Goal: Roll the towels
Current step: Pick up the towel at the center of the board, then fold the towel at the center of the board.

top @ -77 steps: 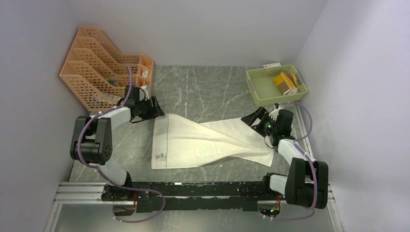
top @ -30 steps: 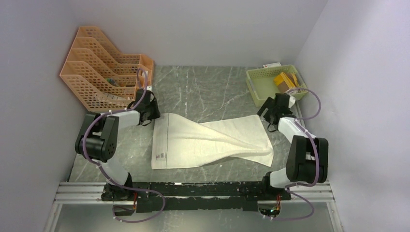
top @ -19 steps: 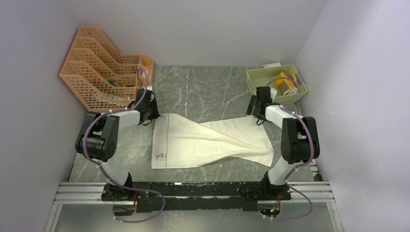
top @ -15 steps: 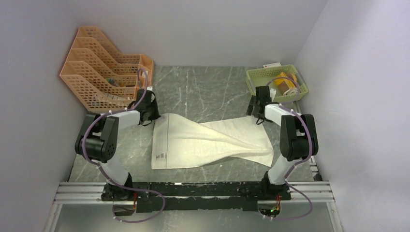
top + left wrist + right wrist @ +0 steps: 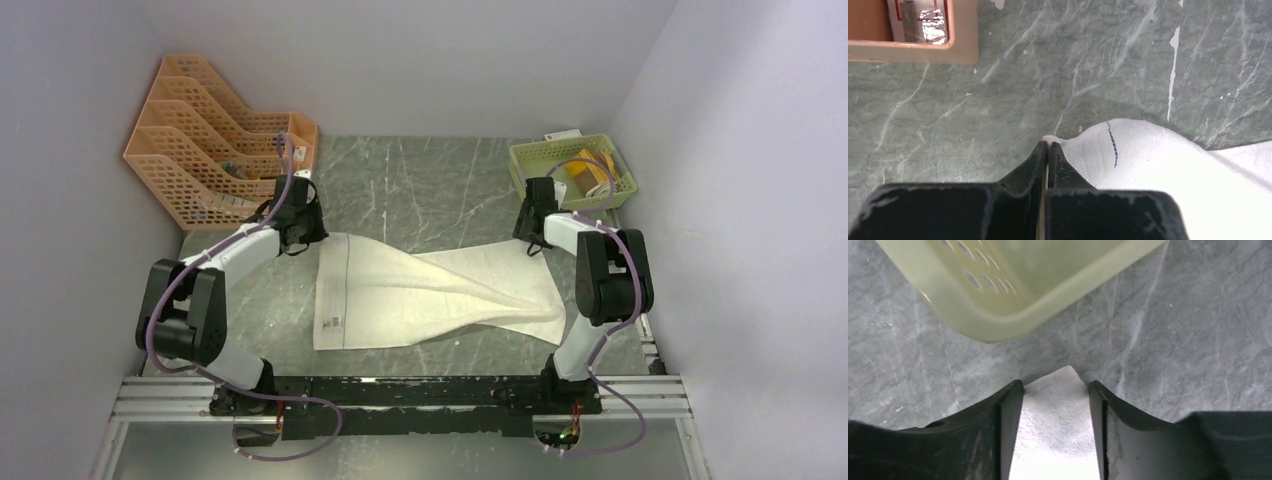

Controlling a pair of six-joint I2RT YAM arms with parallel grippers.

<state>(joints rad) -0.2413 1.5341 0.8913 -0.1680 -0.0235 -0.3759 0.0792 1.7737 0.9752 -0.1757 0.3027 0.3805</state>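
Note:
A cream-white towel (image 5: 430, 290) lies spread and twisted on the marble table. My left gripper (image 5: 318, 238) is shut on its far left corner, and the left wrist view shows the cloth (image 5: 1148, 165) pinched at the tips of that gripper (image 5: 1047, 145) and lifted into a small hump. My right gripper (image 5: 533, 240) is at the towel's far right corner. In the right wrist view its jaws (image 5: 1055, 384) stand apart, with the corner (image 5: 1055, 430) between them. A mustard-yellow and brown packet (image 5: 588, 168) sits in the green basket.
The green basket (image 5: 520, 175) stands at the back right, its wall (image 5: 998, 325) just beyond my right fingers. An orange file rack (image 5: 200, 150) fills the back left, its base (image 5: 913, 50) a little beyond my left gripper.
My left gripper has shut on the towel's far left corner. The right gripper swung left to the far right corner, and its jaws have narrowed around it.

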